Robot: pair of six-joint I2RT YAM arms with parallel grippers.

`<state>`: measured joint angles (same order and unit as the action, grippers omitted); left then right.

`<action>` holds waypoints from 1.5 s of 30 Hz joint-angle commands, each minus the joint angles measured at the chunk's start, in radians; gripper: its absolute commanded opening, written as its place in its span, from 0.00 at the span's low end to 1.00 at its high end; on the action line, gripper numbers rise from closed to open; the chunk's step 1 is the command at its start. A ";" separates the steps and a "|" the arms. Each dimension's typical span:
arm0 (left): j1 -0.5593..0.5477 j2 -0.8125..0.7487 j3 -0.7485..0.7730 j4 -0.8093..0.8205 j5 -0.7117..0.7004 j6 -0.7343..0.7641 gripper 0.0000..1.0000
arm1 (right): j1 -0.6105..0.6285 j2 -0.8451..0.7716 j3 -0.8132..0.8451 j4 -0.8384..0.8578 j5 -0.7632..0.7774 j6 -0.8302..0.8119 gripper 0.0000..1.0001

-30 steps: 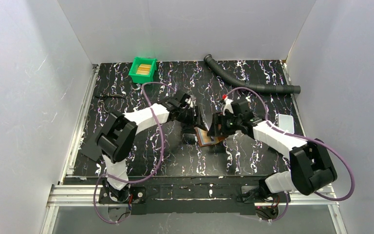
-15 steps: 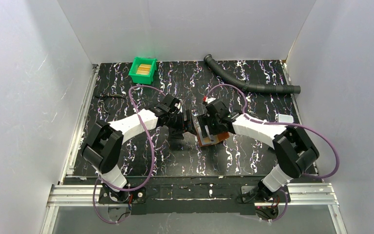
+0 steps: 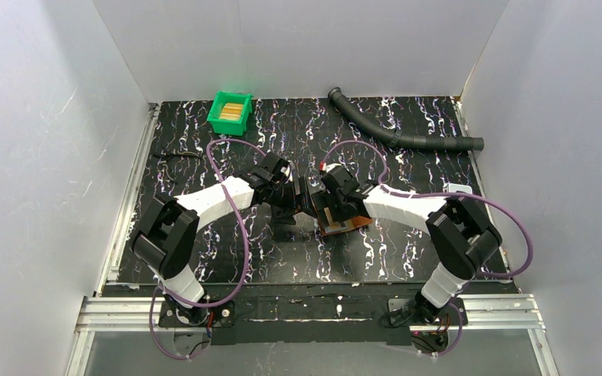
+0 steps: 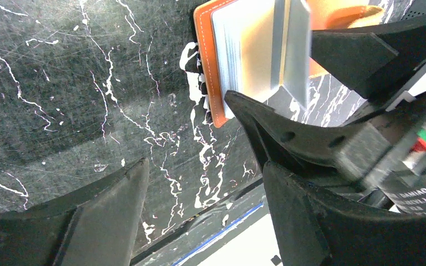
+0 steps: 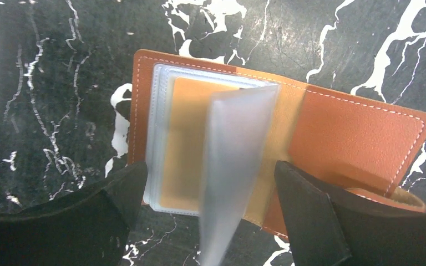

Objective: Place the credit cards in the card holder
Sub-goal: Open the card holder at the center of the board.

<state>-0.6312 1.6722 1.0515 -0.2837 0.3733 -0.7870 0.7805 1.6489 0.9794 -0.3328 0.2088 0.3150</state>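
The brown leather card holder (image 5: 360,138) lies open on the black marbled table, its clear sleeves fanned out. A yellowish-tan credit card (image 5: 188,138) sits inside one sleeve, and another sleeve (image 5: 233,160) stands upright and blurred. My right gripper (image 5: 211,165) hangs open just over the sleeves, a finger on either side and touching nothing. My left gripper (image 4: 186,127) is open and empty beside the card holder (image 4: 244,50), at its left edge. From above, both grippers (image 3: 304,205) (image 3: 331,207) meet at the card holder (image 3: 346,225). More credit cards (image 3: 233,110) lie in the green bin.
The green bin (image 3: 218,117) stands at the back left. A black corrugated hose (image 3: 400,135) curves across the back right. A pale plate (image 3: 459,193) lies at the right edge. White walls close in three sides.
My right arm came down over the card holder and its jaws widened. My left gripper opened wider and shifted slightly left, then held still. A sleeve now stands upright.
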 commanded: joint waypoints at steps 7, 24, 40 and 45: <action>-0.001 -0.003 -0.016 0.001 -0.011 -0.007 0.74 | 0.022 0.056 0.012 0.017 0.079 0.010 0.89; -0.017 0.067 0.011 0.081 0.089 -0.047 0.71 | -0.311 -0.176 -0.289 0.367 -0.547 0.064 0.31; -0.032 0.146 0.046 0.190 0.175 -0.095 0.53 | -0.564 -0.152 -0.511 0.850 -1.006 0.279 0.38; -0.062 0.117 0.030 0.308 0.191 -0.098 0.46 | -0.578 -0.105 -0.544 1.026 -1.048 0.420 0.36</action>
<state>-0.6680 1.8229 1.0779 -0.0860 0.5221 -0.8794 0.2155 1.5098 0.4558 0.4507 -0.7420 0.6000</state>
